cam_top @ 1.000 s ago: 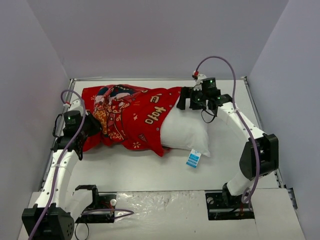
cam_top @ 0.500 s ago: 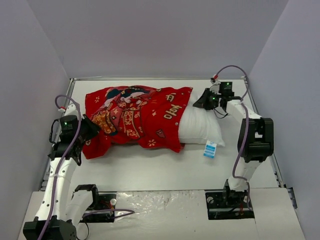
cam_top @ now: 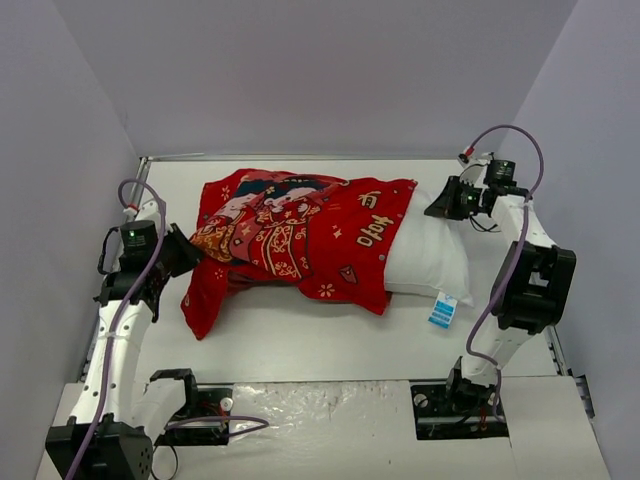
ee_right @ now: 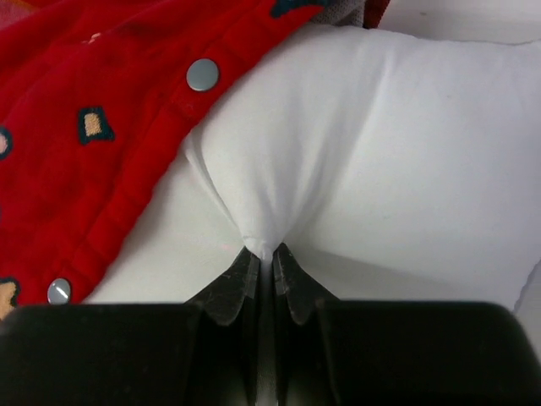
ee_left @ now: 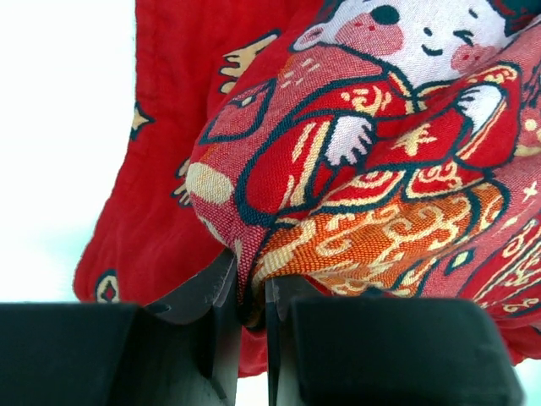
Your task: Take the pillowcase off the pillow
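Observation:
The red printed pillowcase [cam_top: 300,230] lies across the table's middle and covers the left part of the white pillow [cam_top: 430,255]. The pillow's right end sticks out of the snap-buttoned opening. My left gripper [cam_top: 185,255] is shut on a bunched fold of the pillowcase [ee_left: 355,169] at its left end. My right gripper [cam_top: 437,207] is shut on a pinched corner of the pillow [ee_right: 372,152] at the back right. In the right wrist view the pillowcase's hem [ee_right: 101,127] with metal snaps runs to the left of my fingertips.
A blue-and-white tag [cam_top: 441,311] hangs from the pillow's near right edge. Grey walls enclose the table at the back and on both sides. The arm bases [cam_top: 455,405] stand at the near edge.
My right gripper has shut on the pillow's corner and pulled it right and back. Pillow and pillowcase slid rightward. The left gripper kept its hold, and the cover's left end is now pulled taut.

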Controlling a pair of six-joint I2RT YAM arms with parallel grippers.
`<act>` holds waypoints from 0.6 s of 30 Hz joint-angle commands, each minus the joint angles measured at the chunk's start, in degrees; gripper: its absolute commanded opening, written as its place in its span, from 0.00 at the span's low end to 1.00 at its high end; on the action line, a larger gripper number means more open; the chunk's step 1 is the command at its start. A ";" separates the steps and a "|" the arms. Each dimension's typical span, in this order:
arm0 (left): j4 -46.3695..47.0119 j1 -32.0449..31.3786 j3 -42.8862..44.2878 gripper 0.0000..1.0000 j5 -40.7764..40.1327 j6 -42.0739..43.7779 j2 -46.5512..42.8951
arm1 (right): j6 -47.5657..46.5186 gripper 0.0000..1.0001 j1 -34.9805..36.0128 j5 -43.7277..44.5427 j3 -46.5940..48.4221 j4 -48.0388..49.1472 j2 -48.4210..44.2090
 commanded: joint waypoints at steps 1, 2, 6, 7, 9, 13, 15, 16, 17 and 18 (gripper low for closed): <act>4.26 3.42 6.64 0.02 -13.92 2.09 0.54 | -13.08 0.12 -5.86 13.35 3.72 -2.41 -0.68; 5.50 2.81 7.25 0.02 -9.29 0.69 1.42 | -16.75 0.42 -5.60 7.54 8.17 -9.57 -0.59; 8.41 0.61 10.33 0.02 -2.66 -6.34 7.92 | -51.18 0.89 4.99 -5.45 19.70 -34.74 -5.48; 8.06 0.17 11.12 0.02 -2.48 -6.88 10.63 | -58.12 0.91 8.09 -0.91 19.82 -36.17 -7.42; 7.19 -0.44 13.74 0.02 -2.30 -7.93 14.24 | -62.91 0.98 19.20 5.78 16.25 -35.93 -14.08; 4.64 -0.62 18.41 0.02 -2.74 -8.90 18.90 | -61.44 1.00 37.93 23.46 6.30 -29.51 -23.34; 3.76 -0.97 21.21 0.02 -2.65 -9.43 21.63 | -56.02 1.00 44.99 31.88 2.53 -25.04 -27.72; 3.06 -1.06 22.10 0.02 -2.30 -9.61 22.43 | -53.03 1.00 52.86 35.83 -2.19 -22.06 -29.22; 2.62 -1.50 23.07 0.02 -2.30 -9.61 23.13 | -47.43 1.00 56.68 45.09 -4.76 -16.29 -30.63; 2.26 -1.67 23.86 0.02 -2.30 -9.61 23.66 | -44.07 1.00 60.72 51.36 -7.40 -13.01 -33.43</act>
